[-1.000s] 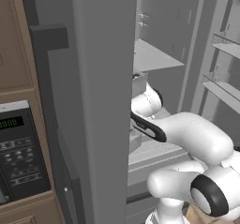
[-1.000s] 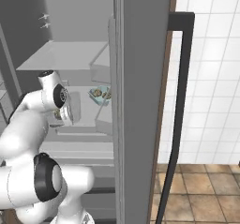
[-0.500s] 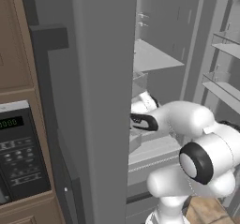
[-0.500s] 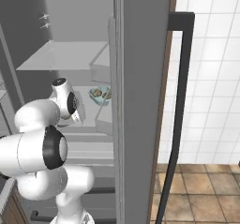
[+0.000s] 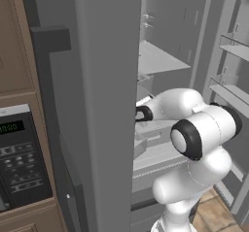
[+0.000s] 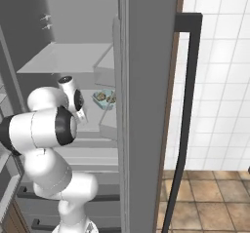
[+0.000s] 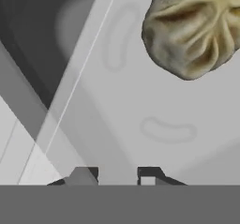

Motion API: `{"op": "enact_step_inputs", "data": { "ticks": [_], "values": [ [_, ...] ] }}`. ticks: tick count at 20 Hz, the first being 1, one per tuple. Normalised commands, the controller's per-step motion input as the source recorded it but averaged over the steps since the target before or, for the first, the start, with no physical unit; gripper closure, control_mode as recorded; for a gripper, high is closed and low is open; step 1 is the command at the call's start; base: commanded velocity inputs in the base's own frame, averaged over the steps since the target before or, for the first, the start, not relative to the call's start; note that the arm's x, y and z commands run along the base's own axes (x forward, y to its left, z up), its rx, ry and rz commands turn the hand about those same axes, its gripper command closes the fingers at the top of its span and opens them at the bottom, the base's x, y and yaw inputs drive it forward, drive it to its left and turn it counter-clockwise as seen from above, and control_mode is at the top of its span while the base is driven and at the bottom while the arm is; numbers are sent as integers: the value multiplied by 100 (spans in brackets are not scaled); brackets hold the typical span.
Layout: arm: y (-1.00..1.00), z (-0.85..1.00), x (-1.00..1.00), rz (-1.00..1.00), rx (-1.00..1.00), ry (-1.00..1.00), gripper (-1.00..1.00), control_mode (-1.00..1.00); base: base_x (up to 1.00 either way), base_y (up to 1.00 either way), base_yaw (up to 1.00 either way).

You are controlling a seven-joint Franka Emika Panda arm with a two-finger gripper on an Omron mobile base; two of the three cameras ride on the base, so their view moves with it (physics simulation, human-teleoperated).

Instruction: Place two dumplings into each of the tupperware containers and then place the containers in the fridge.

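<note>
Inside the fridge, claw slightly parted at the clear tupperware container, away from the light blue one, dumplings inside.

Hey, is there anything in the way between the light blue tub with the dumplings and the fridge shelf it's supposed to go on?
Nothing visible. The light blue tub already sits inside the fridge on a shelf, with dumplings in it. The gripper is right at the clear container, a dumpling close ahead.

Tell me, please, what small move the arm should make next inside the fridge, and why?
Probably finish opening the hand and draw it straight back. The light blue container, dumplings inside, already sits on a fridge shelf, and the hand's fingertips stand slightly apart at the other, clear container, so it looks like a release.
</note>
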Motion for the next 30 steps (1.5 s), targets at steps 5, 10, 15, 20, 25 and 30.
{"op": "enact_step_inputs", "data": {
  "ticks": [5,10,15,20,25,30],
  "values": [
    [-8,-26,19,-23,3,-5,100,-100,0,0,0],
    [-19,-21,20,-27,9,-10,100,-100,0,0,0],
    [-4,-14,0,-9,24,-44,-100,-100,0,0,0],
    [-8,-1,-16,1,23,-45,-100,-100,0,0,0],
    [0,15,0,13,11,-28,-100,-100,0,0,0],
    [10,20,-19,33,1,-12,-100,-100,0,0,0]
  ]
}}
